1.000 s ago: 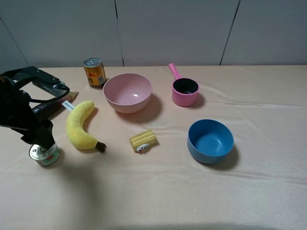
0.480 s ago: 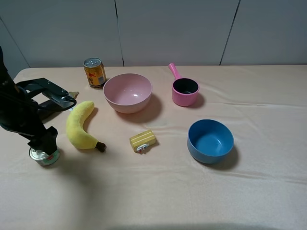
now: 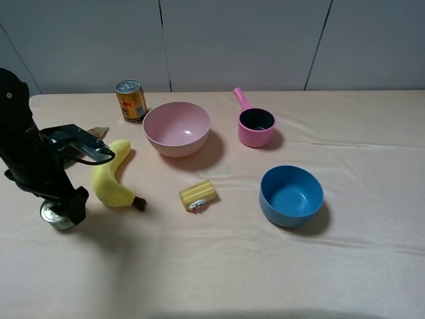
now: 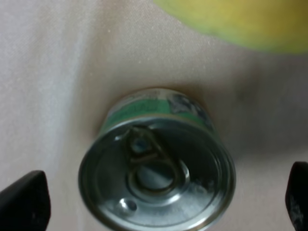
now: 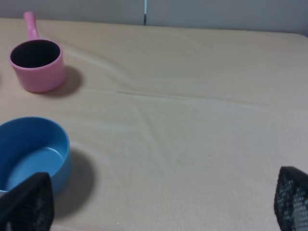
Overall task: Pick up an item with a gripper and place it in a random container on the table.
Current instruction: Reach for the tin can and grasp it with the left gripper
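Observation:
The item, a squat tin can (image 3: 56, 217) with a silver pull-tab lid and green label, stands upright near the table's left edge. My left gripper (image 3: 65, 207) is low over it. In the left wrist view the can (image 4: 156, 178) fills the middle, and the gripper (image 4: 159, 198) is open, its two black fingertips (image 4: 25, 202) far out on either side of the can and apart from it. The blue bowl (image 3: 291, 195) sits empty at the right. My right gripper (image 5: 159, 202) is open over bare cloth, with the blue bowl (image 5: 29, 154) beside it.
A plush banana (image 3: 113, 174) lies just right of the tin can. A yellow block (image 3: 198, 195) lies mid-table. At the back stand an orange drink can (image 3: 131, 100), a pink bowl (image 3: 176, 128) and a small pink handled pot (image 3: 255, 126).
My left arm has come down and swung in over the tin can, so the open fingers now straddle it. The can and the other objects have not moved.

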Controlling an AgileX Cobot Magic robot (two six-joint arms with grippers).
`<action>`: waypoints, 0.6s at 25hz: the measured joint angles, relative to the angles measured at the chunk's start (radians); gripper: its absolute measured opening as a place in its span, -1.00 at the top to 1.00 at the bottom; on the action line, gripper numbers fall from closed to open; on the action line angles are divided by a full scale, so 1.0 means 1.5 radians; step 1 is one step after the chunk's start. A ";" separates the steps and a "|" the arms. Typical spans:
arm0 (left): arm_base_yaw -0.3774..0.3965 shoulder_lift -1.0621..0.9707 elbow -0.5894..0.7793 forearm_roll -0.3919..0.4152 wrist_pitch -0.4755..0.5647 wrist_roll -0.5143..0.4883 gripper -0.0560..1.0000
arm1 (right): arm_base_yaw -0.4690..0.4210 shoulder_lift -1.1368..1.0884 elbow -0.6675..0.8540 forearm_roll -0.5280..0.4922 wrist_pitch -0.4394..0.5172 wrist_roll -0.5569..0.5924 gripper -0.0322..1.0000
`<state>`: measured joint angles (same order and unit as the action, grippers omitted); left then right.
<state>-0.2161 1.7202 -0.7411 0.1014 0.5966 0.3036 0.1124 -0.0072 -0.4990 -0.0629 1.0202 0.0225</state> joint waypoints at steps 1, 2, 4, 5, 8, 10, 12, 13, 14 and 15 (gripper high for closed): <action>0.000 0.004 0.000 0.000 -0.001 0.000 -0.98 | 0.000 0.000 0.000 0.000 0.000 0.000 -0.41; 0.000 0.009 -0.001 0.000 -0.002 0.000 -0.98 | 0.000 0.000 0.000 0.000 0.000 0.000 -0.41; 0.000 0.018 -0.001 0.000 -0.004 0.000 -0.98 | 0.000 0.000 0.000 0.000 0.000 0.000 -0.41; 0.000 0.021 -0.001 0.000 -0.006 0.000 -0.98 | 0.000 0.000 0.000 0.000 0.000 0.000 -0.41; 0.000 0.029 -0.001 0.000 -0.012 0.000 -0.98 | 0.000 0.000 0.000 0.000 0.000 0.000 -0.41; 0.000 0.032 -0.001 0.000 -0.016 0.000 -0.98 | 0.000 0.000 0.000 0.000 0.000 0.000 -0.41; 0.000 0.032 -0.001 0.000 -0.019 0.000 -0.98 | 0.000 0.000 0.000 0.000 0.000 0.000 -0.41; 0.000 0.032 -0.001 0.000 -0.021 0.000 -0.98 | 0.000 0.000 0.000 0.000 0.000 0.000 -0.41; 0.000 0.032 -0.001 0.000 -0.022 0.000 -0.98 | 0.000 0.000 0.000 0.000 0.000 0.000 -0.41; 0.000 0.032 -0.001 0.000 -0.023 0.000 -0.98 | 0.000 0.000 0.000 0.000 0.000 0.000 -0.41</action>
<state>-0.2161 1.7688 -0.7421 0.1014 0.5616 0.3036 0.1124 -0.0072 -0.4990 -0.0629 1.0202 0.0225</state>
